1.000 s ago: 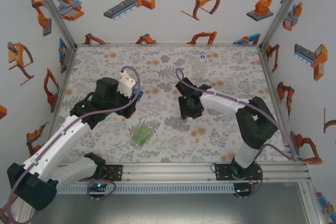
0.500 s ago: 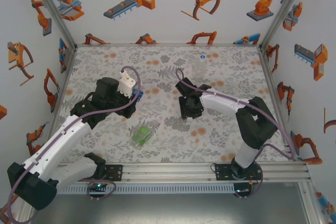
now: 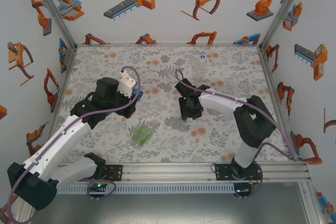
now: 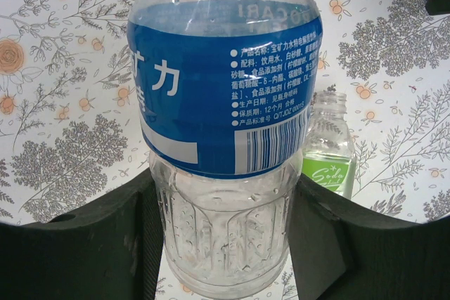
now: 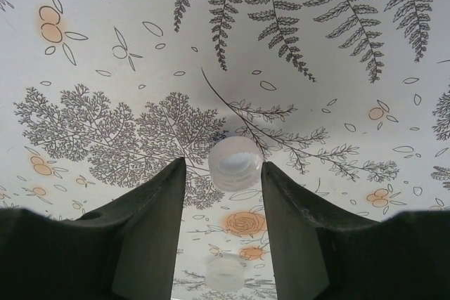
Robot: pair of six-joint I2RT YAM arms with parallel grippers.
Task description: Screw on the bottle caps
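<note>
1. A bench (image 3: 236, 72) covered with a pale cloth of grey ferns and orange blossoms sits between white walls (image 3: 168, 19) printed with orange robot-arm pictures.
2. The left gripper (image 4: 225, 194) hangs over the bench left of its middle. Its black jaws are clamped on the ribbed lower body of a clear plastic bottle with a blue label (image 4: 225, 89).
3. A small clear plastic bottle with a green label (image 3: 142, 134) lies on its side between the bench's middle and its near edge. The left wrist view shows its neck open, with no cap on it.
4. The right gripper (image 5: 223, 165) is low over the bench, just right of the middle, with its jaws apart. They stand on either side of a small round whitish plastic cap (image 5: 235, 163) that rests on the cloth. The cap is close against one finger, and a gap shows at the other.
5. A second whitish round cap (image 5: 225, 272), blurred, lies on the cloth closer to the near edge, between those jaws.
6. A faint plain clear bottle (image 3: 202, 65) stands near the far edge, right of the middle.
</note>
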